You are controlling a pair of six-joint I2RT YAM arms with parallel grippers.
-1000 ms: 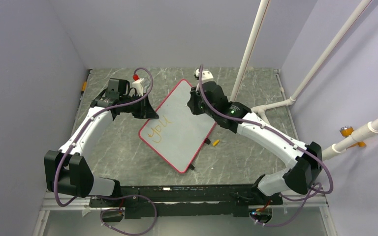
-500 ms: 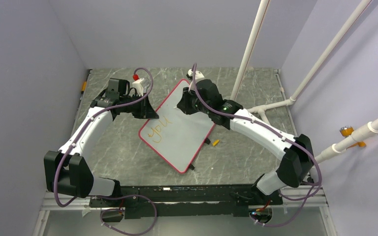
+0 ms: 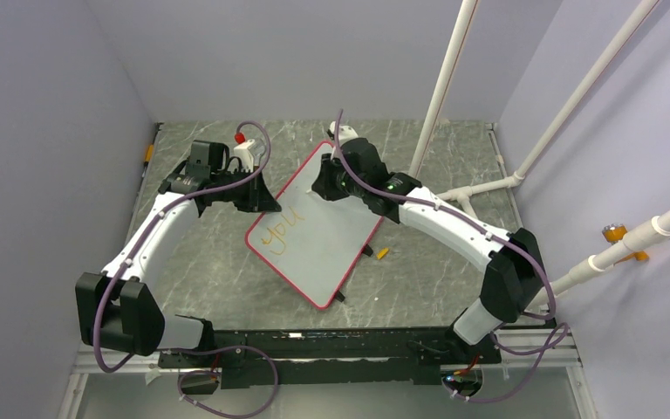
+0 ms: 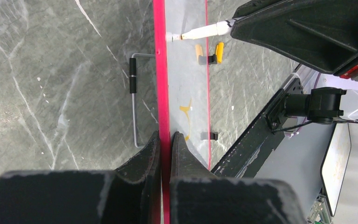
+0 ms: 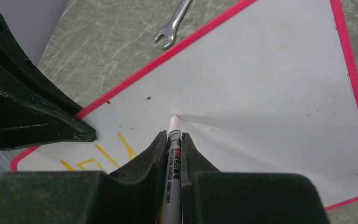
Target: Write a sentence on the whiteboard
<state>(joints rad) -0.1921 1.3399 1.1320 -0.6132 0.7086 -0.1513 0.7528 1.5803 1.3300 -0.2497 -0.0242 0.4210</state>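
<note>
Just beneath the right gripper, tight around a marker, the whiteboard against its tip.

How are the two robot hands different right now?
The left gripper pinches the whiteboard by its red rim; the right gripper pinches a marker. The left gripper sits at the board's edge, while the right gripper is over its white face, with the marker tip seemingly touching. Both are black and shut on something.
</note>
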